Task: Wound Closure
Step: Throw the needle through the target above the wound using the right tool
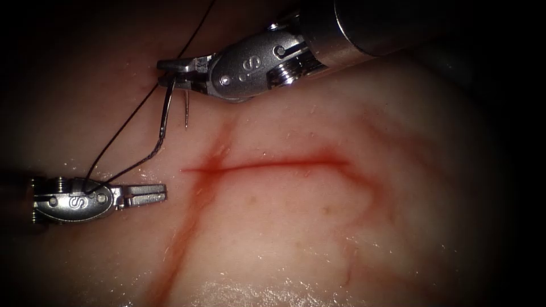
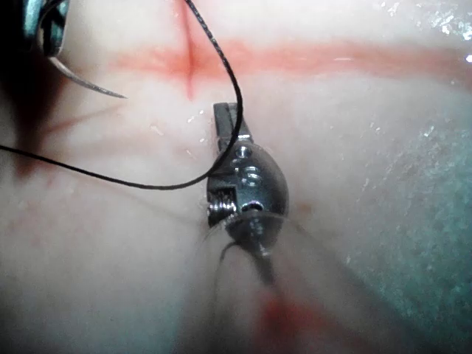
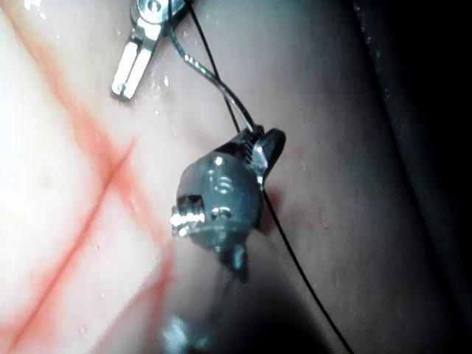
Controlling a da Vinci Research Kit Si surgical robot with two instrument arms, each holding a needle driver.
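No stitch crosses the cut [image 1: 273, 165] yet. The right tool [image 1: 173, 68] clamps the needle [image 1: 165, 113] around its middle, clear of the tissue [image 1: 318, 239], left of the cut. The left tool [image 1: 149, 195] is closed, empty, with thread [image 1: 122, 128] draped over it.

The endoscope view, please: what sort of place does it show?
Likely a bench suturing practice setup: tissue with a red cut, the right tool shut on a curved needle above the tissue, and black thread passing the left tool.
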